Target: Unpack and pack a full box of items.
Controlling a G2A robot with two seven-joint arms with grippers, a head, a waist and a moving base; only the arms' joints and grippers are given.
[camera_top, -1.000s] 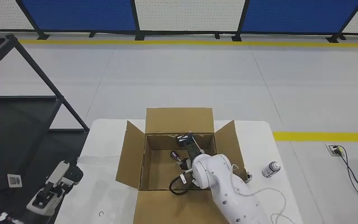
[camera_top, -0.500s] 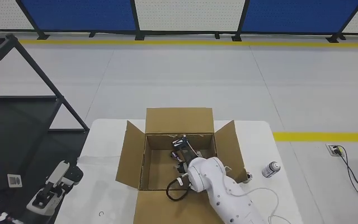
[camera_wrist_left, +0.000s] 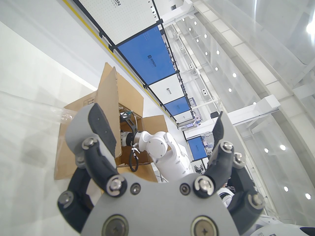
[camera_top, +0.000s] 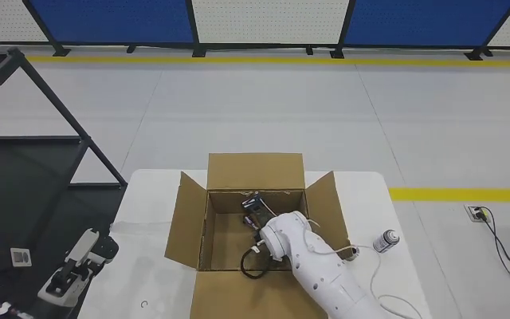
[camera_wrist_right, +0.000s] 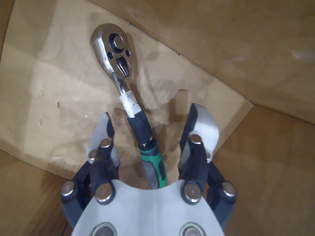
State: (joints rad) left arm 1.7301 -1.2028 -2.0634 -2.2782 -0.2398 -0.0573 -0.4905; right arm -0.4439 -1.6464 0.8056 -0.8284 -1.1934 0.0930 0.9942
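The box [camera_top: 255,169] sits mid-counter [camera_top: 151,271] with all four flaps folded outward. Down inside it the wrench [camera_wrist_right: 118,55] lies flat on the box floor, head toward a wall. The right hand [camera_wrist_right: 150,117] is low over the handle, a finger spread to either side, neither touching it. A can [camera_top: 386,240] sits on the counter right of the box, apart from the flap. The left hand [camera_wrist_left: 160,124], fingers wide, hangs beyond the counter's left edge, well away from the box

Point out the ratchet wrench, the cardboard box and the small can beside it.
ratchet wrench [camera_wrist_right: 140,125]: right wrist view, black part of its handle.
cardboard box [camera_top: 255,171]: top view, its far flap.
small can [camera_top: 386,240]: top view, its body.
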